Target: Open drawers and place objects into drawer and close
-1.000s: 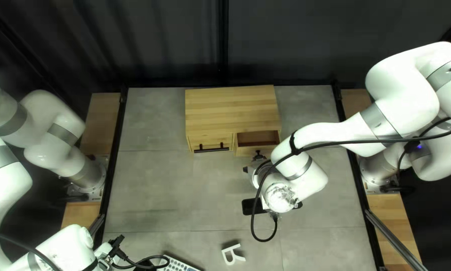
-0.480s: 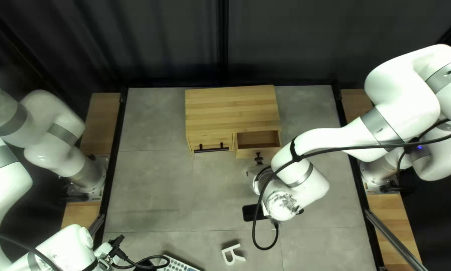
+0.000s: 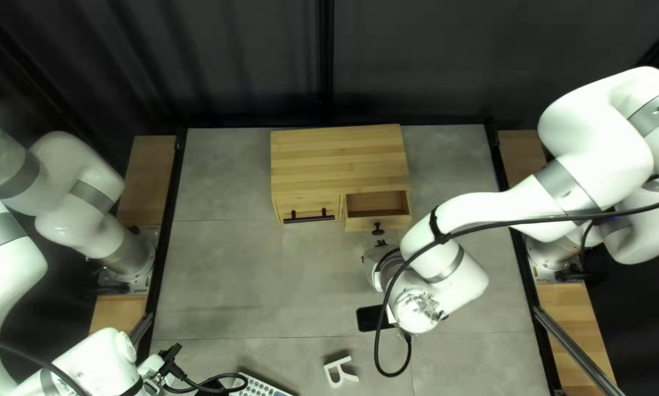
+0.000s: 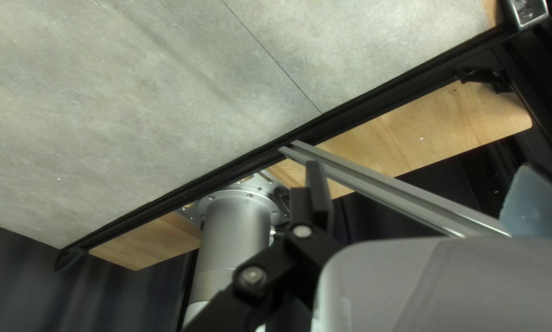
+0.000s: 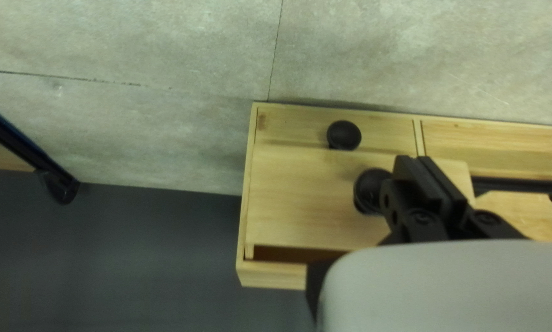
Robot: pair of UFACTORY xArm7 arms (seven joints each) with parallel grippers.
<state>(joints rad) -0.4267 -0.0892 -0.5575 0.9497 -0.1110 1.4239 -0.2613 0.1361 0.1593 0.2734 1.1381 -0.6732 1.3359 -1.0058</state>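
Find the upper drawer (image 3: 362,223) open at the near right corner of the wooden cabinet (image 3: 337,158). Note the right gripper (image 5: 416,161) near the round black knob (image 5: 367,193), with fingertips pressed together on nothing; could strike the knob and shove the drawer inward if swung carelessly. Cannot tell how the jaws of the left gripper (image 3: 169,353) stand. Locate the white letter R (image 3: 338,362) towards the table's (image 3: 234,264) near edge; could catch on the drawer's rim if lowered askew. Could mistake the black slab (image 3: 367,318) on the right arm's wrist for a loose object.
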